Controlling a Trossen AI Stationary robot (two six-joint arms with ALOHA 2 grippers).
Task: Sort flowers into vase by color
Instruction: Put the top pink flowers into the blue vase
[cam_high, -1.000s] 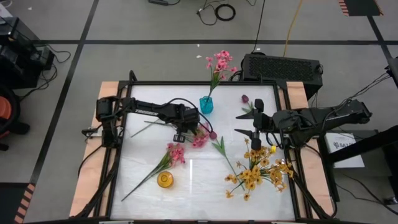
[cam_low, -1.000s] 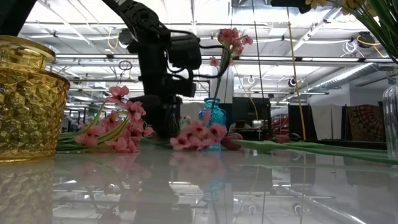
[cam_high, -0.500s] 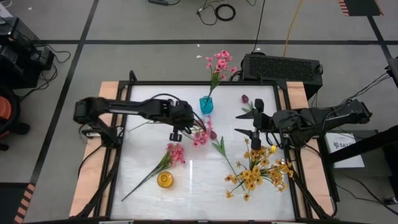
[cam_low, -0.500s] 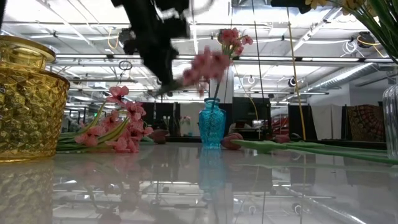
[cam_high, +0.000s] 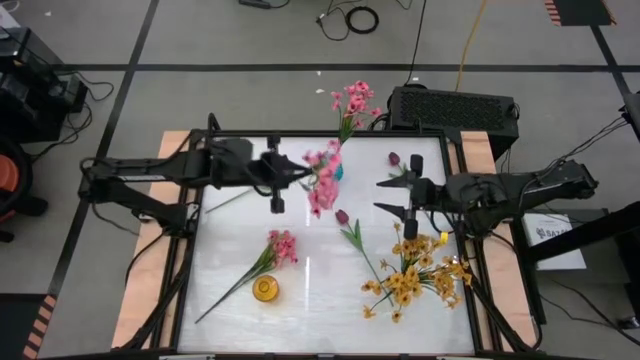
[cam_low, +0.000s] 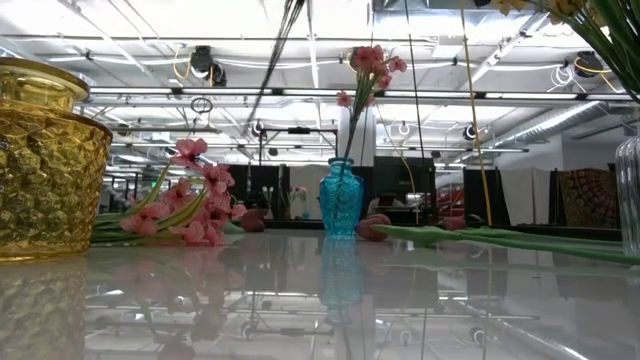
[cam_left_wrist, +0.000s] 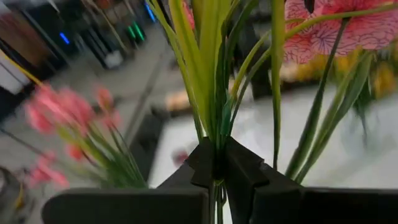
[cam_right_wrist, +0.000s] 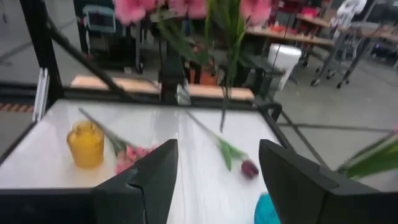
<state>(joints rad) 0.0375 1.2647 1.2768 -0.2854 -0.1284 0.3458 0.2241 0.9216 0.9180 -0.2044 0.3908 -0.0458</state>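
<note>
My table (cam_low: 320, 300) is glossy white and mirrors the room. The yellow vase (cam_low: 45, 160) is faceted, clear glass-like; the blue vase (cam_low: 341, 197) is ribbed and translucent. My fingers (cam_right_wrist: 146, 180) look like matt dark plastic. The side boards (cam_high: 172, 145) look like bare wood

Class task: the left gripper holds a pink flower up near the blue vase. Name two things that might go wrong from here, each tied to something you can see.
1. The blue vase is narrow and already holds a pink stem. The pink flower in the left gripper may miss the neck or tip the vase.
2. The grip is on thin stems and leaves, so the flower may slip or swing.
The right gripper waits open by the yellow flowers.
</note>
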